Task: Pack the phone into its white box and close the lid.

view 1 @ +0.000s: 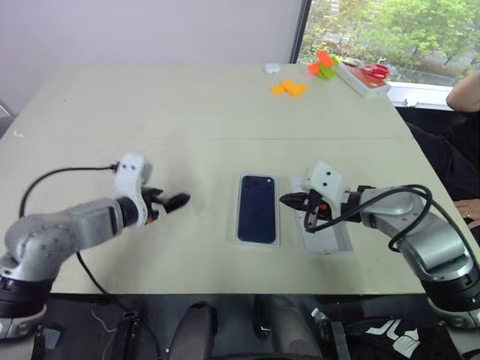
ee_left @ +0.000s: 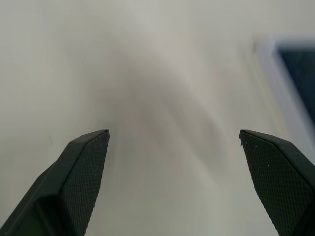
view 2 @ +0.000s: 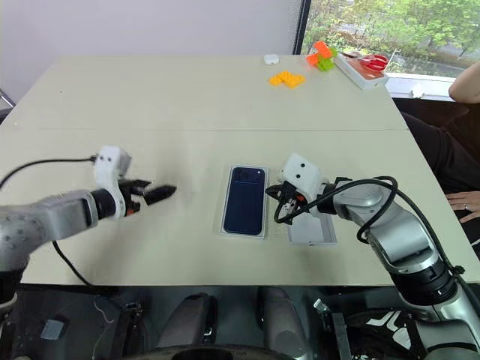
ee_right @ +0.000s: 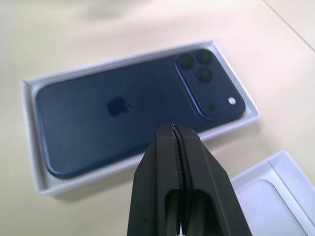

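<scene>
Item: phone, seated in white box; lid at three o'clock awaits us; left gripper agape, right gripper closed empty.

My phone is dark blue and shiny. It lies in a white box. The bench is pale cream. My pincer fingers are black with tiny dots.

The dark blue phone lies back-up, camera cluster showing, flat inside the white box mid-table. Just beside it sits what looks like the lid, open side up.
</scene>
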`<state>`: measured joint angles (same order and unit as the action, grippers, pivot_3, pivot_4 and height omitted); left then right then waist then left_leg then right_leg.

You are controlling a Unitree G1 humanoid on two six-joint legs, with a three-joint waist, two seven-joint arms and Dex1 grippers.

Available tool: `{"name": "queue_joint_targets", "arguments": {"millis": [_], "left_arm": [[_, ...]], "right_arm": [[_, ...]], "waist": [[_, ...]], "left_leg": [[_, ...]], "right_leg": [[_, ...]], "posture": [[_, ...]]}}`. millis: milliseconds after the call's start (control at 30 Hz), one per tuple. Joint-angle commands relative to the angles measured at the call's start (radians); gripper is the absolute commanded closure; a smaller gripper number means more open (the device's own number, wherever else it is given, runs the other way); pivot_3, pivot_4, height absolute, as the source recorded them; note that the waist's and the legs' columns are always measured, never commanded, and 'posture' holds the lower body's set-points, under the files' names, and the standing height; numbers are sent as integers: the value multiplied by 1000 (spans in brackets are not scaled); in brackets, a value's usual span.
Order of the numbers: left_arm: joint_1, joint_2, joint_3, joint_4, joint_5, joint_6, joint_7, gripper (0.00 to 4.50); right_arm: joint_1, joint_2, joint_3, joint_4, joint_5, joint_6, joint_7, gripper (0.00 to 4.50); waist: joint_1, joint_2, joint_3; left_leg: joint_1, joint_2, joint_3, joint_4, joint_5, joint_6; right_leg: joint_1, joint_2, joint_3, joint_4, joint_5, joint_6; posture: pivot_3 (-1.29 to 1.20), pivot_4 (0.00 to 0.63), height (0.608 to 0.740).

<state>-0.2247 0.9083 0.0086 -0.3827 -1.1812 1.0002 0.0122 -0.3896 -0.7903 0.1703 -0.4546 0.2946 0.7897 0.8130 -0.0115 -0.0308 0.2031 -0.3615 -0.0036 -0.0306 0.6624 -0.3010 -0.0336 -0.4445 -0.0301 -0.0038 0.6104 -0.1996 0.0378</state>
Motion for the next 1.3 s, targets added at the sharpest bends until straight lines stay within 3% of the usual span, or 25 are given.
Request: {"name": "queue_joint_targets", "arguments": {"millis": [33, 233, 800, 1300], "left_arm": [[28, 0, 6, -85, 101, -49, -112, 1466], [28, -59, -40, -164, 211, -51, -187, 4456], [-177, -218, -296, -87, 474, 82, -340, 4456], [-233, -401, -351, -63, 535, 150, -424, 4456]], "right_arm": [[-9, -32, 15, -19, -30, -22, 14, 4500], [-9, -47, 30, -47, -39, 6, 21, 4500], [-120, -19, 239, -44, -213, 95, -26, 4500], [-75, -68, 192, -116, -191, 129, 13, 4500]], "waist": [[1, 0, 0], [1, 0, 0], [0, 0, 0], [1, -1, -1]], "left_leg": [[-2, 0, 0, 0, 0, 1], [-11, 0, -2, 1, 0, 1], [-11, 0, -2, 3, 0, 1], [-10, 0, -2, 6, 0, 1]], "right_leg": [[-1, 0, 0, 0, 0, 0], [-10, 1, 0, 2, 2, 3], [-11, 2, 0, 4, 3, 4], [-9, 2, 0, 6, 5, 3]], "posture": [[0, 150, 740], [0, 150, 740], [0, 150, 740], [0, 150, 740]]}}
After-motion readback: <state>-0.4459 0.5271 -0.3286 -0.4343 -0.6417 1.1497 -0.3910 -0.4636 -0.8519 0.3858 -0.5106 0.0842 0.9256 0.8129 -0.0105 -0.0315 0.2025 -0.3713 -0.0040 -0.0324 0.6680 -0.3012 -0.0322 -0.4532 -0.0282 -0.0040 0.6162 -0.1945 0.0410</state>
